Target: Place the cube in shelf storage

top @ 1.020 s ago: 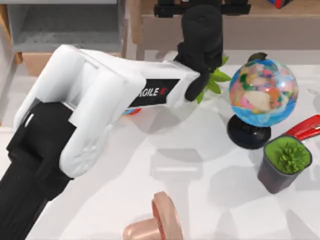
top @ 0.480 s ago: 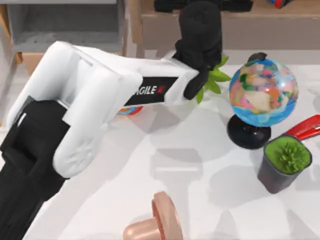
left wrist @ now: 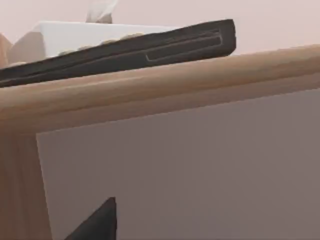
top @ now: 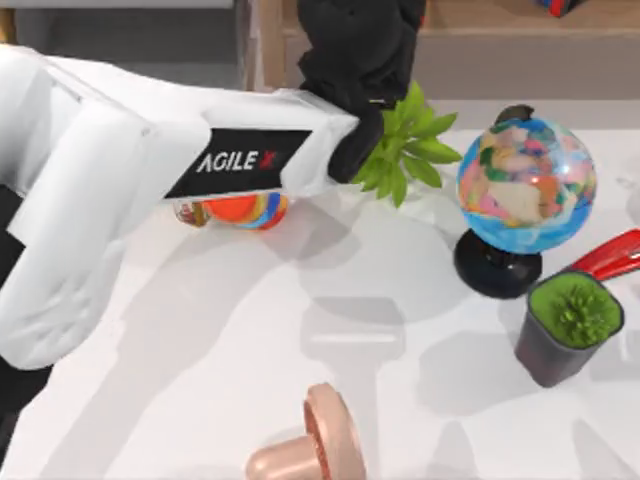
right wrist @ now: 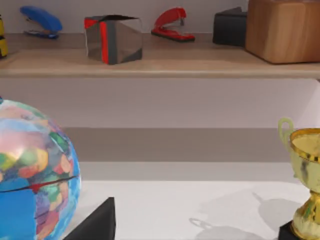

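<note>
On the white table (top: 250, 330), a dark pot (top: 545, 355) holds a spiky green plant (top: 575, 310) beside the globe (top: 527, 185). The right gripper (right wrist: 97, 225) sits low near the globe, facing the shelf (right wrist: 165, 62). The left arm (top: 150, 190) stretches across the table, its black gripper (top: 355, 45) close against the shelf's rounded wood board and smooth taupe panel (left wrist: 200, 170); its grip and the cube's place cannot be told.

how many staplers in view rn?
3. Blue stapler and red stapler sit on the shelf board, either side of a metallic red-edged box. Another red stapler lies at the table's right edge, behind the potted plant. More may be hidden.
</note>
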